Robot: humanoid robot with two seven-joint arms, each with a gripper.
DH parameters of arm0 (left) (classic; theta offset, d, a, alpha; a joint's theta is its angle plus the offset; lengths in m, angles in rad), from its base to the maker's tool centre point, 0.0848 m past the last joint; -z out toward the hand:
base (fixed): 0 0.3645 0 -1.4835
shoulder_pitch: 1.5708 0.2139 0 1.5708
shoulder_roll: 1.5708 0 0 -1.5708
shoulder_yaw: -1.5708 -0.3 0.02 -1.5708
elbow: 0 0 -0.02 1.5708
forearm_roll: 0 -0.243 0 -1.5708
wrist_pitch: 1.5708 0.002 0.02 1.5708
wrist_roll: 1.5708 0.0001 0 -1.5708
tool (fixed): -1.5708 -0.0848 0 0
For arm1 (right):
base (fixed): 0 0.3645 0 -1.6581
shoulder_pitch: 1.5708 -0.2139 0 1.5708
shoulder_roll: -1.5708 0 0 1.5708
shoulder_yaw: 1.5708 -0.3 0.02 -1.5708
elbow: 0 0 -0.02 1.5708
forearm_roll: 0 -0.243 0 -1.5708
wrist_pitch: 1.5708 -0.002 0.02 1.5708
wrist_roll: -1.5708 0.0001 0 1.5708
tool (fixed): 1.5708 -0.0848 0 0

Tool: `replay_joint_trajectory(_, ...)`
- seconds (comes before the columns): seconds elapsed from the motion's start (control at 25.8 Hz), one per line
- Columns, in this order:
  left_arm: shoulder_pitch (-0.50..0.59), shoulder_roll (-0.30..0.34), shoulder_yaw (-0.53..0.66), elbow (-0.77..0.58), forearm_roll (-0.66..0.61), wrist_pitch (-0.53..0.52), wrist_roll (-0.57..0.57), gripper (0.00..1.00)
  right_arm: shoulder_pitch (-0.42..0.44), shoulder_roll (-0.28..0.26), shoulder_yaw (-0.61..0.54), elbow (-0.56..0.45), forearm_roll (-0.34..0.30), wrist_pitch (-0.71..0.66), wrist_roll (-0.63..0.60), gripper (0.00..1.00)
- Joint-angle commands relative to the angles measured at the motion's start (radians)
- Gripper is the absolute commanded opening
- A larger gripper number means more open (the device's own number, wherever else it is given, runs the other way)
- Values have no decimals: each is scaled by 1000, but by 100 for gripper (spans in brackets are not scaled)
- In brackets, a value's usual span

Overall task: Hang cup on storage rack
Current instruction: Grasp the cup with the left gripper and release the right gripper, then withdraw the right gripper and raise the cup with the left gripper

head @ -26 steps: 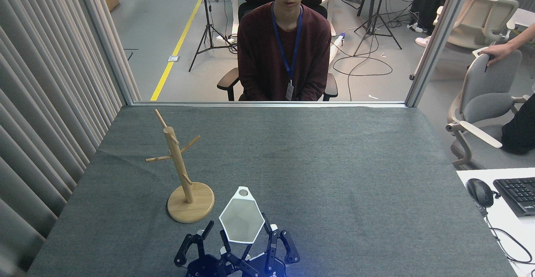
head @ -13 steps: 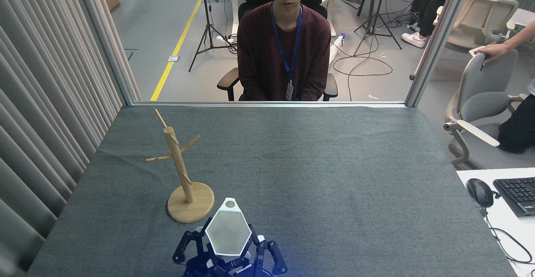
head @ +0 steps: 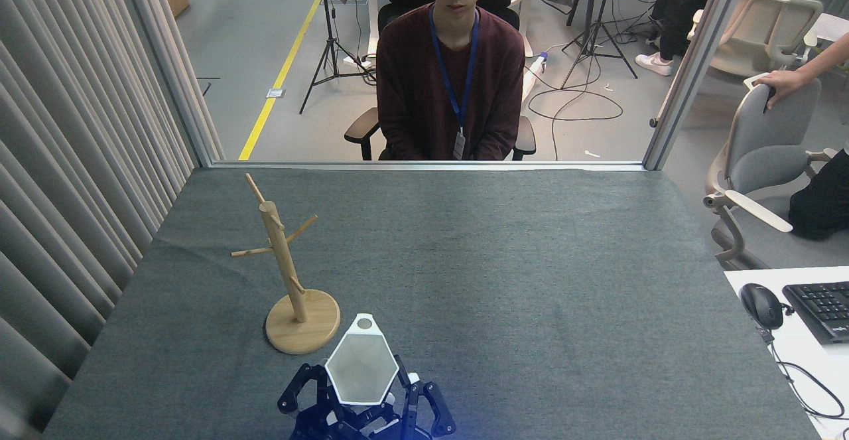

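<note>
White and six-sided, the cup [head: 361,369] sits at the bottom middle, squeezed by two black grippers [head: 363,405], mouth up so its holed tab faces the wooden storage rack [head: 286,273] just upper left. I cannot tell which arm is which.

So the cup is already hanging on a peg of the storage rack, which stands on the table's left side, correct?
No. The head view shows the cup on no peg: it is between the left gripper and right gripper at the near edge, beside the base of the storage rack. The rack does stand on the table's left side.
</note>
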Motion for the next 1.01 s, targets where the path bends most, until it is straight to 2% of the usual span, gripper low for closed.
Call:
replay_joint_trajectory(0.0, 0, 1, 0, 0, 1, 1, 13, 53, 1, -4, 1, -44, -1, 6, -22, 99)
replay_joint_trajectory(0.19, -2, -1, 0, 2, 1, 1, 13, 56, 45, -24, 7, -182, -2, -19, -44, 99)
replay_joint_trajectory(0.31, 0, -1, 0, 5, 1, 1, 15, 57, 44, -37, -34, -251, -30, -23, -44, 99)
replay_joint_trajectory(0.39, 1, -1, 1, 5, 1, 2, 15, 56, 27, -20, -163, -253, -117, -20, -24, 99)
replay_joint_trajectory(0.43, 0, -2, 1, 6, 1, 5, 16, 56, 13, -11, -258, -235, -197, -17, -4, 99)
replay_joint_trajectory(0.47, 0, -4, 3, 6, 1, 9, 16, 56, -12, -7, -342, -193, -266, -16, 32, 99)
replay_joint_trajectory(0.5, 1, -5, 8, 3, 2, 10, 16, 56, -39, -8, -401, -133, -294, -5, 75, 99)
replay_joint_trajectory(0.54, 3, -5, 15, 0, 6, 19, 15, 56, -56, -19, -428, -66, -263, 17, 105, 99)
replay_joint_trajectory(0.62, 4, -2, 43, -3, 6, 76, 15, 56, -55, -36, -430, 38, -105, 47, 113, 99)
replay_joint_trajectory(0.66, 6, -1, 72, -3, 6, 116, 15, 56, -52, -51, -436, 51, -47, 47, 113, 99)
replay_joint_trajectory(0.81, 0, 15, 193, -15, -2, 240, 15, 51, -19, -91, -479, 55, -48, 47, 110, 99)
replay_joint_trajectory(0.97, -68, 55, 288, 40, -125, 320, 15, 51, -16, -86, -484, 57, -48, 47, 110, 99)
